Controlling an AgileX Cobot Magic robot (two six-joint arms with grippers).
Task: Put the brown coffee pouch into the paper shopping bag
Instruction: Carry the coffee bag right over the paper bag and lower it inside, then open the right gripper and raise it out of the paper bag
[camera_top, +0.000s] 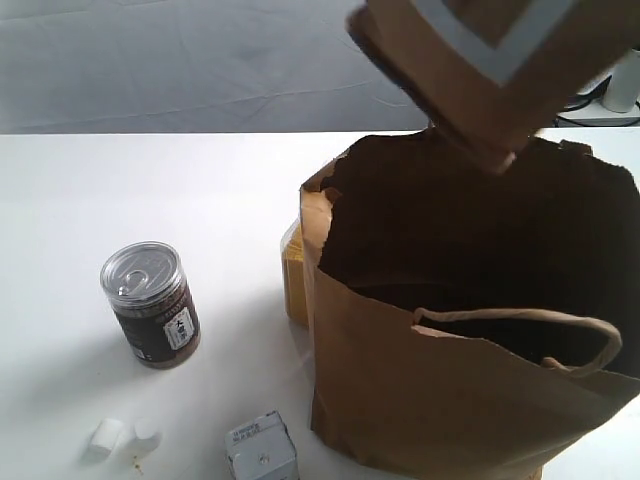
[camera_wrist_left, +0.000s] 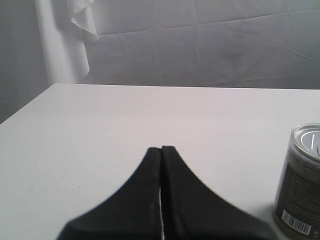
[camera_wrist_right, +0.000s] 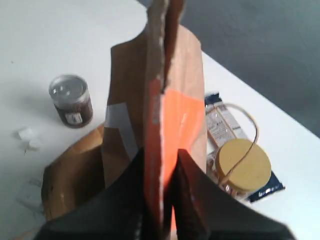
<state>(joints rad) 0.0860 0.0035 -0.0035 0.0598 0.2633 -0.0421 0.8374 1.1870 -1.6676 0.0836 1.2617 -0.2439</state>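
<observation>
The brown coffee pouch hangs tilted in the air just above the open mouth of the paper shopping bag, its grey square outline facing the exterior camera. In the right wrist view my right gripper is shut on the orange-red top strip of the pouch, with the bag below it. My left gripper is shut with nothing in it, low over the white table and away from the bag. Neither gripper shows in the exterior view.
A dark jar with a silver pull-tab lid stands left of the bag. A small grey carton and white scraps lie near the front edge. A yellow-lidded jar and a blue packet sit beside the bag.
</observation>
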